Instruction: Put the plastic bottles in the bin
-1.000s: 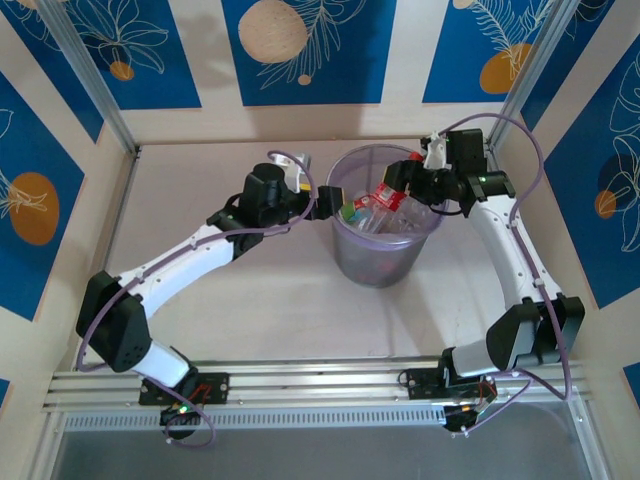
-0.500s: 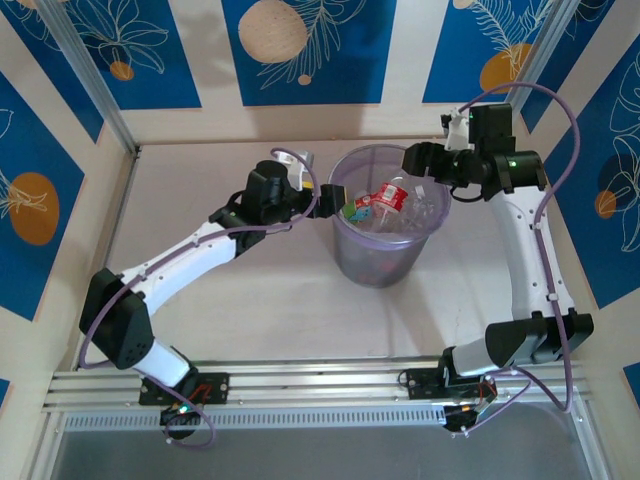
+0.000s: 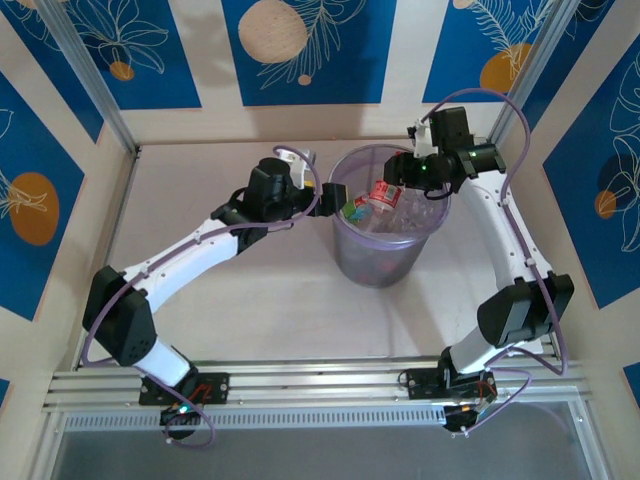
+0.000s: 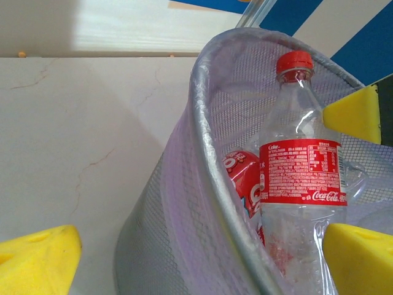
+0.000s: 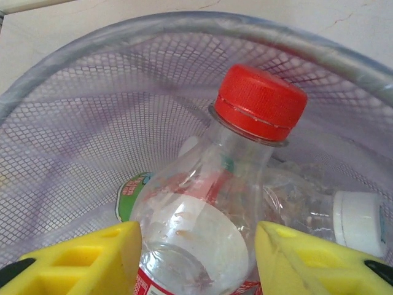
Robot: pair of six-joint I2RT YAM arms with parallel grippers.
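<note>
Pale table (image 3: 200,170) carries the purple bin (image 3: 345,255). Left gripper (image 4: 196,261) gapes wide beside its wall; that wrist view shows a red-capped bottle (image 4: 301,160) inside, standing cap-up, long axis near vertical. Right gripper (image 5: 196,264) flanks its shoulder, pinching or not I can't tell, and its view catches a white-capped bottle (image 5: 307,206) lying beneath.

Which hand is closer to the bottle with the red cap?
Right. The right hand hangs over the bin with its fingers either side of the red-capped bottle. The left hand sits outside the bin's left rim.
</note>
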